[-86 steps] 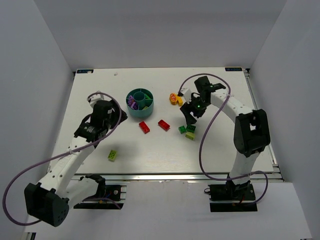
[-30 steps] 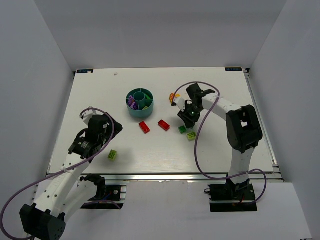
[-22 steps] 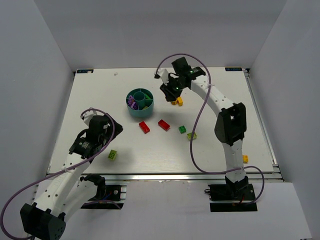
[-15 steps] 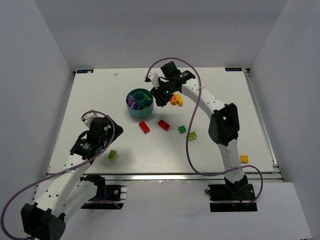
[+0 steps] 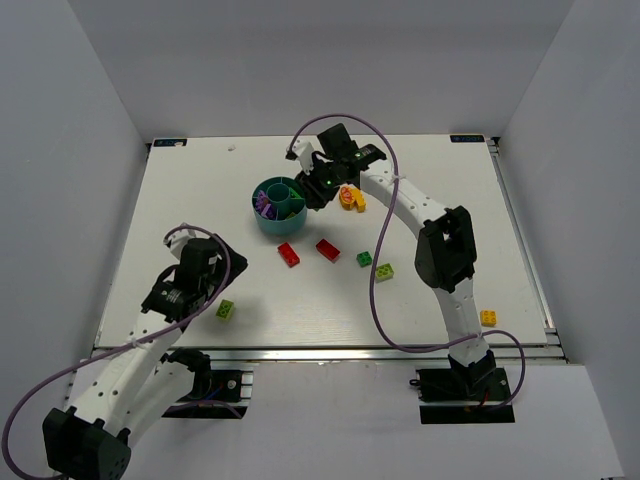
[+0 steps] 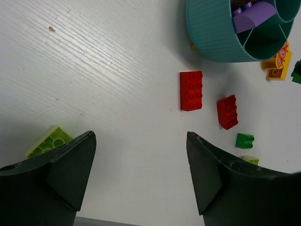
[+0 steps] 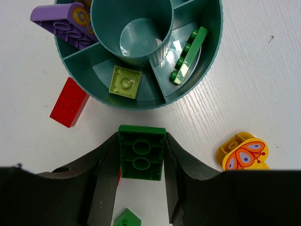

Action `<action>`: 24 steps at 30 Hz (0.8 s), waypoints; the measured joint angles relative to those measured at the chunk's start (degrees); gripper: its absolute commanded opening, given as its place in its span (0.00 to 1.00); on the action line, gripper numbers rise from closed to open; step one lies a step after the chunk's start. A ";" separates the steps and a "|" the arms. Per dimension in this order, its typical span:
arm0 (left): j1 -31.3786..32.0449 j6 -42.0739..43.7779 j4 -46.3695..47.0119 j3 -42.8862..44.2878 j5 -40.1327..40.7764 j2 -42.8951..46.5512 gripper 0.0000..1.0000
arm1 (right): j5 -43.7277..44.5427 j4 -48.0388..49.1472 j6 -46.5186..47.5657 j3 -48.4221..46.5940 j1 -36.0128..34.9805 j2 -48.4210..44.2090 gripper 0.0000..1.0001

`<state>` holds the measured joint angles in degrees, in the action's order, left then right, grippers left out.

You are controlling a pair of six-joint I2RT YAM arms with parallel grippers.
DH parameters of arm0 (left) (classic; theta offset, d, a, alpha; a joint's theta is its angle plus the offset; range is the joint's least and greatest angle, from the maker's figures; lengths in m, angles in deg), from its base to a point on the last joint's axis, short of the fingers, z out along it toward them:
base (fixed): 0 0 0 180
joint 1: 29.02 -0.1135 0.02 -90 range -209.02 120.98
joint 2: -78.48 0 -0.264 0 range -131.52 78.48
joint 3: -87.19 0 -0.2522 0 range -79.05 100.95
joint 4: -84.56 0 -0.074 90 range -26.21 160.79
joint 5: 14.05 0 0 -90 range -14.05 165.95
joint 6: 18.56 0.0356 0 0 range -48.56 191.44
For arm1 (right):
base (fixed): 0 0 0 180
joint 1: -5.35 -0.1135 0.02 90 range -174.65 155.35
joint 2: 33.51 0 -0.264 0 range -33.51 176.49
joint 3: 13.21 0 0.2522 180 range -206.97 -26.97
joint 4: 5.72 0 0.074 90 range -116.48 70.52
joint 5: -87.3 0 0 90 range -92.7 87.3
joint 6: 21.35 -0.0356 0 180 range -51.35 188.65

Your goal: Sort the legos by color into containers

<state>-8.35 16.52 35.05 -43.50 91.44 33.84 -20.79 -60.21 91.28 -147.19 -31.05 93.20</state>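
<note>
The round teal bowl (image 5: 262, 196) with its compartments stands at the table's far middle. It holds purple bricks (image 7: 61, 21), a lime brick (image 7: 125, 81) and a dark green brick (image 7: 188, 56). My right gripper (image 5: 318, 190) is shut on a dark green brick (image 7: 141, 153) and holds it just outside the bowl's rim (image 7: 207, 70), on its right side. My left gripper (image 6: 140, 136) is open and empty, well above the table. A lime brick (image 6: 49, 141) lies just outside its left finger.
Two red bricks (image 5: 288, 254) (image 5: 327, 249) lie in front of the bowl. A small dark green brick (image 5: 365, 259) and a lime one (image 5: 383, 271) lie to their right. Orange-yellow bricks (image 5: 350, 197) sit right of the bowl, another (image 5: 487, 318) at front right.
My right gripper took a dark green brick from the cluster at centre right and carried it left to the bowl's rim. My left arm drew back toward the front lime brick.
</note>
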 measured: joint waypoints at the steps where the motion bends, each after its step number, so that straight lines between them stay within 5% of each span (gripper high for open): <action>1: 0.00 -0.09 0.02 -0.28 0.00 0.39 0.87 | 0.02 0.24 -0.02 0.02 0.00 0.00 0.00; 24: 0.00 -1.29 -1.16 -1.46 0.00 3.72 0.87 | 0.11 3.26 -1.29 0.13 0.00 0.02 0.00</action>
<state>-8.35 15.23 33.89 -44.96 91.44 37.55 -20.68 -56.95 89.99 -147.06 -31.05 93.23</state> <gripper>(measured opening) 0.869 0.431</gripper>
